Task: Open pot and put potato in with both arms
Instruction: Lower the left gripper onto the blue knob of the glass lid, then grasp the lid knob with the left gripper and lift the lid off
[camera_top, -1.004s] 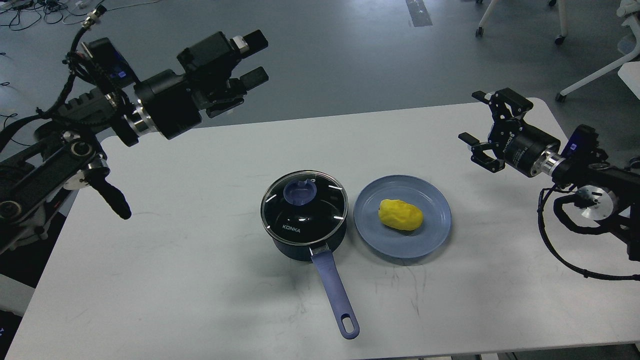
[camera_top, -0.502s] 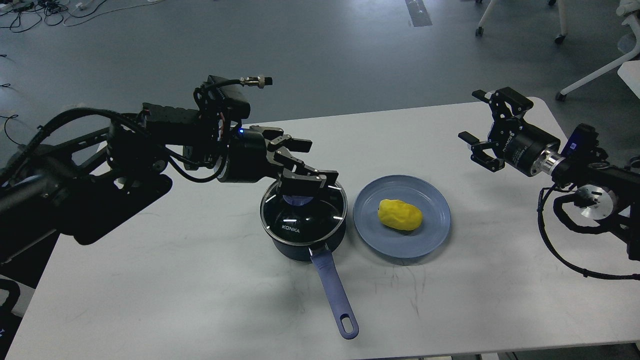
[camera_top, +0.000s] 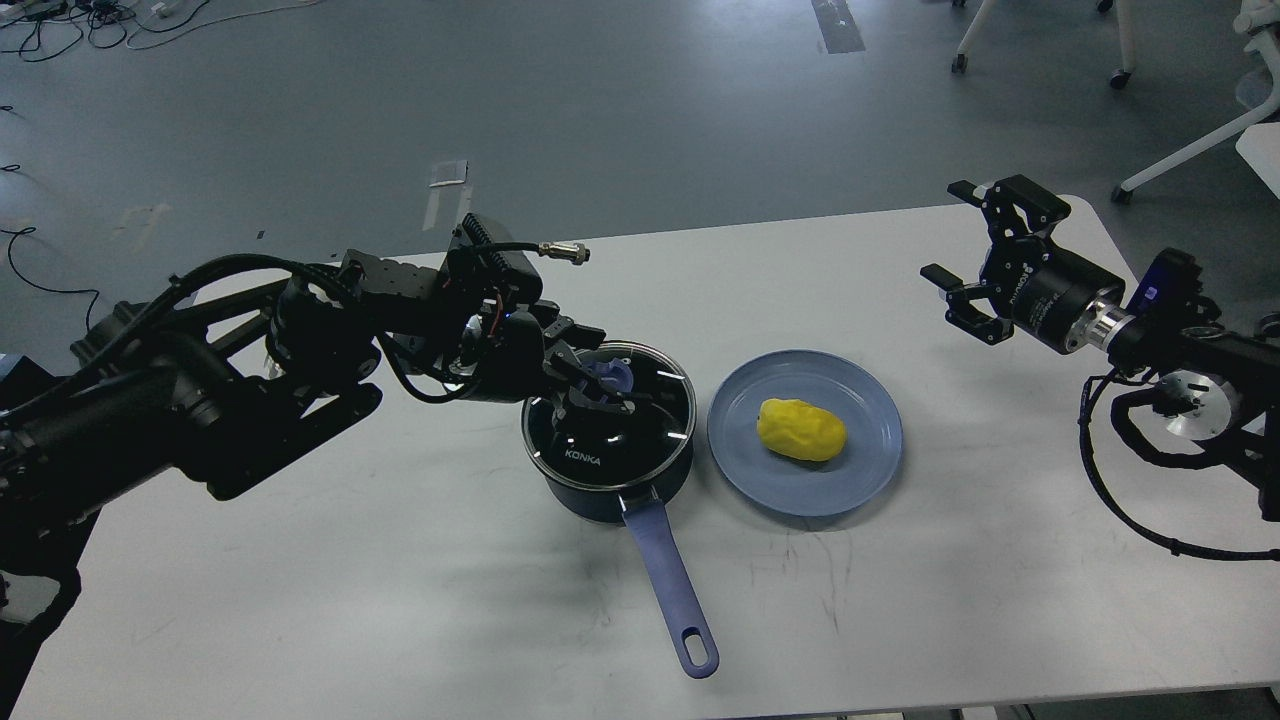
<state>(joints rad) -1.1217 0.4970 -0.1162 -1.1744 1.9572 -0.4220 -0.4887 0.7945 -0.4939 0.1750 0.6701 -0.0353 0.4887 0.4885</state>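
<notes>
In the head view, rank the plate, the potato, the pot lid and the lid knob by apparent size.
1. Blue plate, slightly wider than the lid.
2. Glass pot lid, close to the plate, partly covered by the left gripper.
3. Yellow potato.
4. Lid knob, mostly hidden.

You have the pot (camera_top: 608, 440) near the middle of the table (camera_top: 400, 560), with its lid (camera_top: 640, 415) on it and its handle (camera_top: 672, 585) running toward the near edge. The plate (camera_top: 850, 480) sits just beside the pot on the right, and the potato (camera_top: 801, 429) lies on it, a little left of its centre. The left gripper (camera_top: 607, 381) reaches in from the left and sits over the lid, at its knob (camera_top: 618, 374). The right gripper (camera_top: 968, 255) hangs above the far right part of the table, well apart from the plate and behind it.
</notes>
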